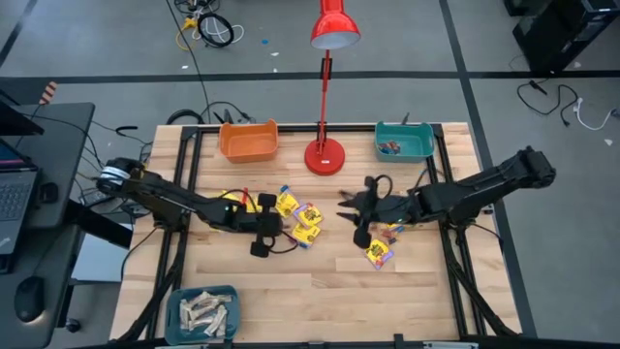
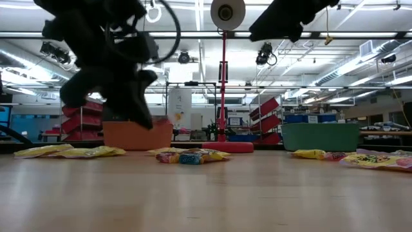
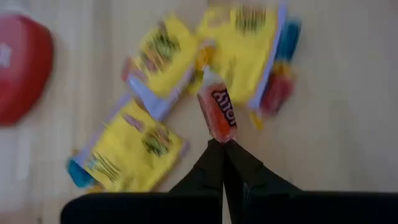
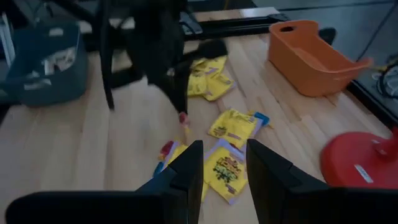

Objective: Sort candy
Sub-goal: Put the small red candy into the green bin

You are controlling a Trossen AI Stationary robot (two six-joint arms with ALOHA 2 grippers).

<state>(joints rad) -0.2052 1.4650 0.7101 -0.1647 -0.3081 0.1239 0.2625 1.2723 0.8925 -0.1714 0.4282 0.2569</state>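
Observation:
Several yellow candy packets (image 1: 308,215) lie on the wooden table at mid-table, and more candy (image 1: 380,252) lies under my right arm. My left gripper (image 3: 222,152) hovers over the yellow packets (image 3: 155,56), shut on a small red wrapped candy (image 3: 216,112). My right gripper (image 4: 224,163) is open and holds nothing. It hangs above the table to the right of the packets (image 4: 227,168) and faces the left gripper (image 4: 181,107). My left gripper pinches the red candy by its near end (image 3: 219,138) between its two fingertips. The fingers slant down from the table's left side and lie along the candy. The candy (image 4: 183,119) sticks out past the fingertips and hangs below them, apparently clear of the table.
An orange bin (image 1: 249,141) and a teal bin (image 1: 404,141) stand at the far edge, with a red lamp's base (image 1: 325,155) between them. A blue-grey bin (image 1: 201,312) holding pale bars sits at the near left. Bare wood lies along the near middle.

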